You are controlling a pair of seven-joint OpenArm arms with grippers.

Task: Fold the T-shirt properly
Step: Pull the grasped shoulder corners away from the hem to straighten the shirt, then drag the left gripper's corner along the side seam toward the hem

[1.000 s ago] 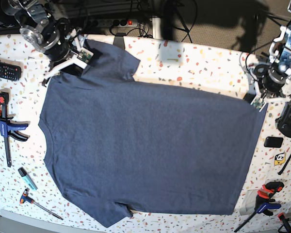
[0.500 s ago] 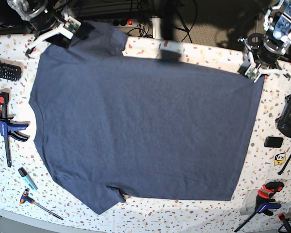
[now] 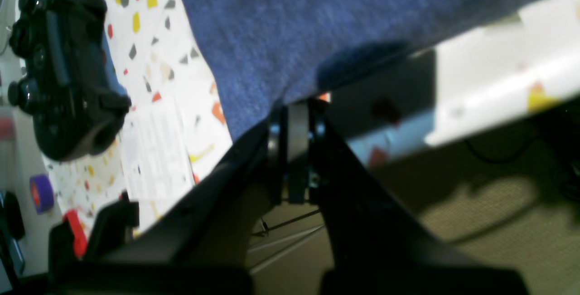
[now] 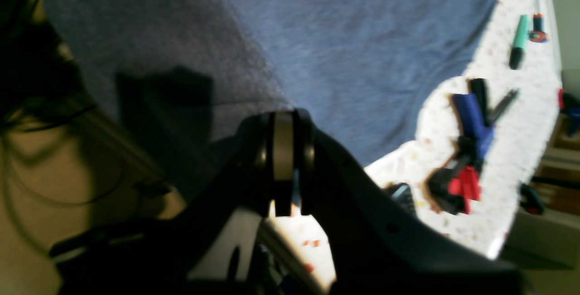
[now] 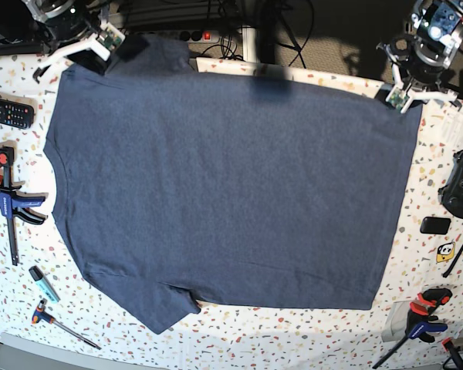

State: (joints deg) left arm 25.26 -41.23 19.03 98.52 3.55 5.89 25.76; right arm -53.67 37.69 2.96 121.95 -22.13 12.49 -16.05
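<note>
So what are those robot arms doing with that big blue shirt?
Two robot arms are spreading out a large dark navy-blue T-shirt on the speckled white table. The left hand pinches the corner of the shirt's bottom hem at the table's far edge, and the right hand pinches the cloth near the sleeve. The shirt is plain side up, its far edge held off the table. No fold has been made yet.

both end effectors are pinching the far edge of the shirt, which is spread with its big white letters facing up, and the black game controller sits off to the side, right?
Not quite. The T-shirt shows its plain navy side up in the base view; no white letters are visible. The rest stands: the left end effector and the right end effector each pinch the far edge, and the game controller sits beside the shirt.
</note>
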